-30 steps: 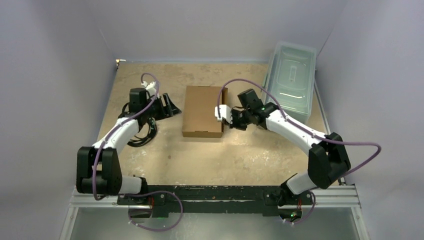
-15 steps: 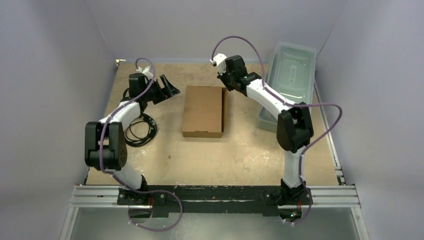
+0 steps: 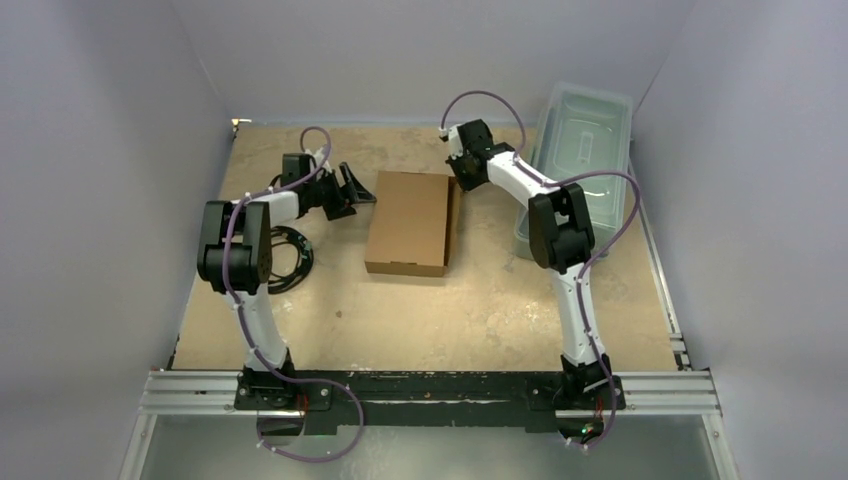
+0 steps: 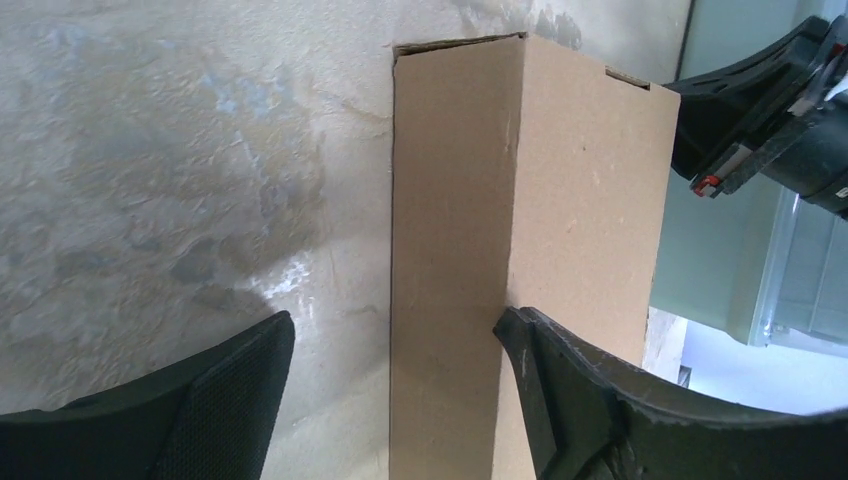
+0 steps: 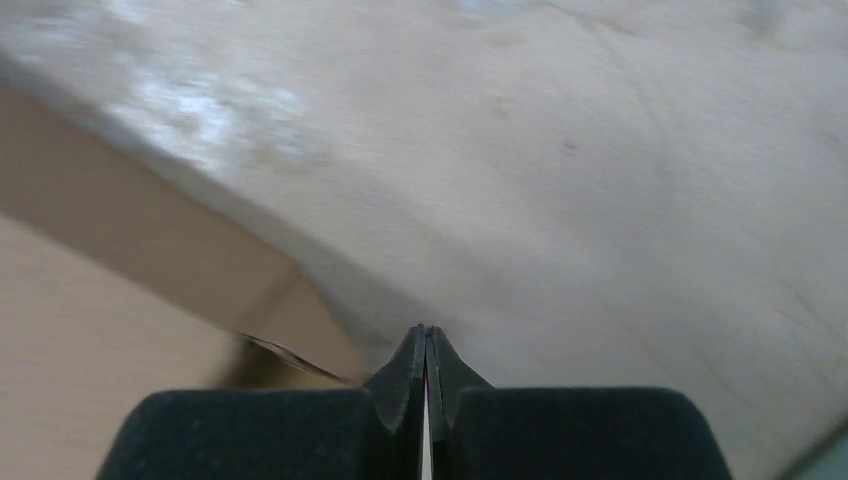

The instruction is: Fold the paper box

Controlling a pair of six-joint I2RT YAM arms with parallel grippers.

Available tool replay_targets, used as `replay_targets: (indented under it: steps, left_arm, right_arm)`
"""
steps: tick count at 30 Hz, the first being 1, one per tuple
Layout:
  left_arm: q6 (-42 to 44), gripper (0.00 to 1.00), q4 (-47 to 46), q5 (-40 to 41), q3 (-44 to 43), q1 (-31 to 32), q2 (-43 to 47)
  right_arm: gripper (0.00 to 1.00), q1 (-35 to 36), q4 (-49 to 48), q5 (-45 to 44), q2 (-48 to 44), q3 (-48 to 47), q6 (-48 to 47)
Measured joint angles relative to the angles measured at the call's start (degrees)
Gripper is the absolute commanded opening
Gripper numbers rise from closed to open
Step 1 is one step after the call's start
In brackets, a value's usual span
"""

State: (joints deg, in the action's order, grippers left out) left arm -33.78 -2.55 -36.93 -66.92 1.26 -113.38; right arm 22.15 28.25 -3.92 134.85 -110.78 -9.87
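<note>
Apparently the folding is nearly finished. The paper box [image 3: 408,222] lies on the surface [image 3: 480,300] as a shallow, closed rectangle with its lid down but its right wall still leaning out, and no loose flaps spread out around it. What may be left is small. Along the edge nearest the right claw [image 3: 462,178] the lid seems to sit a little proud, and the left wrist view shows a thin slot at the box's far corner. A last press or tab tuck there is probably all that remains, though the pictures cannot show whether the tabs are locked.

The left claw [image 3: 354,196] stands wide and holds nothing. It sits low, just beside the box's far left corner, with the box's long side wall straight ahead of it and running away between its spread fingers. One finger crosses in front of the lid face in the wrist view, but contact cannot be told. Its arm is folded back sharply, with the elbow raised behind the claw.

The right claw is pinched fully shut on nothing. Its tips point down at the surface right by the box's far right corner, with the cardboard edge just to one side of them. That arm reaches well forward, with its elbow well to the right of the box and a clear plastic bin [image 3: 580,150] beside it.
</note>
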Motion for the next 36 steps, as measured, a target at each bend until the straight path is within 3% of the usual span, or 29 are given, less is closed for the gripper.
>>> replay_targets:
  steps: [5, 11, 21, 24, 31, 36]
  left_arm:
    - [0.5, 0.66, 0.2, -0.8, -1.6, 1.5, -1.3]
    - [2.6, 0.66, 2.4, -0.8, -2.9, 4.5, -1.4]
    - [3.6, 0.71, 4.6, 0.0, -0.5, 5.4, 1.5]
    - [3.6, 0.75, 5.2, 1.3, 0.3, 5.9, 3.0]
    - [1.7, 0.81, 2.7, 1.4, 7.2, 1.3, 12.7]
    - [2.4, 0.8, 2.0, 2.2, 9.8, -1.2, 21.1]
  right_arm:
    - [0.0, 0.7, 1.1, 7.1, 0.9, -3.4, 1.6]
    - [0.0, 3.0, 0.9, 10.0, 0.7, -3.7, 3.5]
    - [0.0, 7.2, -2.1, -1.4, -2.3, 2.3, 7.5]
    - [0.05, 7.7, -4.3, -5.2, -3.4, 4.8, 7.1]
    - [0.17, 10.1, -10.4, -12.2, -16.3, 16.9, -1.6]
    - [0.2, 11.2, -12.7, -9.6, -29.0, 23.7, -7.6]
